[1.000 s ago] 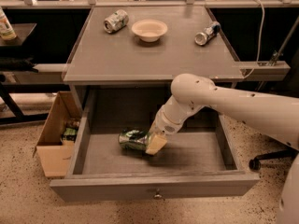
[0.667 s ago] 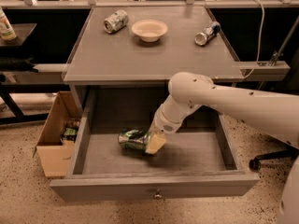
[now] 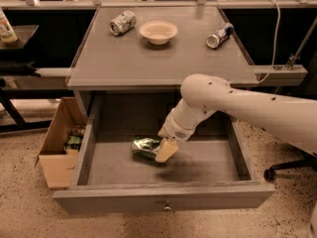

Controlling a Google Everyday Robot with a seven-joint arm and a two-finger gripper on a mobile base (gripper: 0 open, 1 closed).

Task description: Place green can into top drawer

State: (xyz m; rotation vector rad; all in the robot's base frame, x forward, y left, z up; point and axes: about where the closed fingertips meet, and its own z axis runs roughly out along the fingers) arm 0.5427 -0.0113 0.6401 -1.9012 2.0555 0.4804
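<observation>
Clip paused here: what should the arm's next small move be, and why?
Probably leave the green can and lift the gripper straight up: the can already lies on its side on the top drawer floor, gripper against its right end.

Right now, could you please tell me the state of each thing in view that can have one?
top drawer, pulled open.
green can, lying on its side on the drawer floor.
gripper, down inside the drawer, at the green can.
silvery-white can, on its side on the cabinet top.
bowl, upright.
silver and blue can, on its side, same top.
cardboard box, flaps open, things inside.
</observation>
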